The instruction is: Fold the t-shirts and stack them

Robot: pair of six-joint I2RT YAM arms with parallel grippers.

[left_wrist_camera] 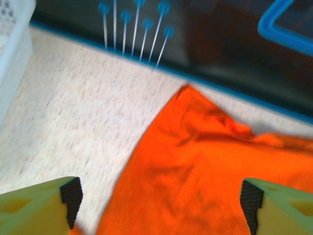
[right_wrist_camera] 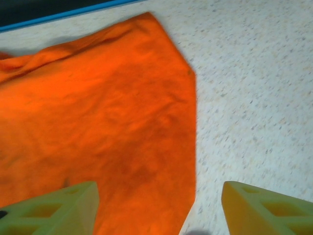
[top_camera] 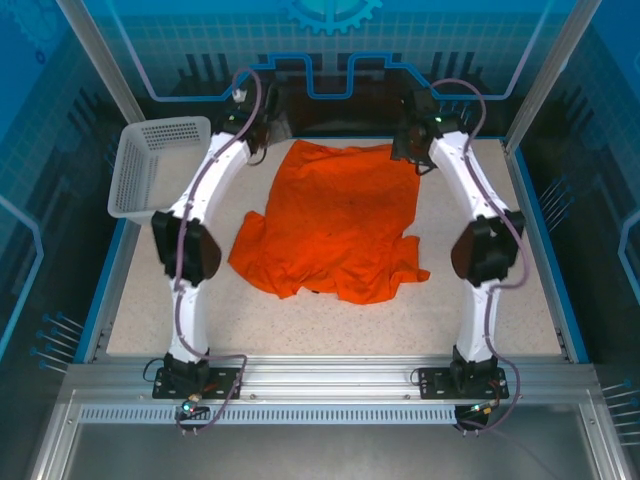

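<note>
My left gripper (top_camera: pixel 250 128) sits at the far edge of the tabletop (top_camera: pixel 500 300), over the far left corner of the orange t-shirt (top_camera: pixel 330 220), and my right gripper (top_camera: pixel 412 142) sits over the shirt's far right corner. Both are spread wide with nothing pinched. In my left wrist view the two yellow-green fingers (left_wrist_camera: pixel 39 205) with their black pads stand far apart at the bottom of the frame, with the shirt's pointed corner lying loose on the speckled surface between and beyond them. In my right wrist view the fingers (right_wrist_camera: pixel 58 210) are not as wide apart, one above orange cloth and the other above bare tabletop, and the shirt's right edge runs down between them. From the overhead camera the fingertips are dark and small, so I cannot tell whether they touch the fabric or hang just above it. The shirt lies mostly flat in the middle of the tabletop, reaching toward the far edge. Its far part is fairly smooth, and its near part is rumpled, with a flap spreading out to each side. A white perforated basket (top_camera: pixel 160 165) stands at the far left corner of the tabletop, jutting past the left edge and well apart from the shirt. Its wall shows at the left of my left wrist view.
</note>
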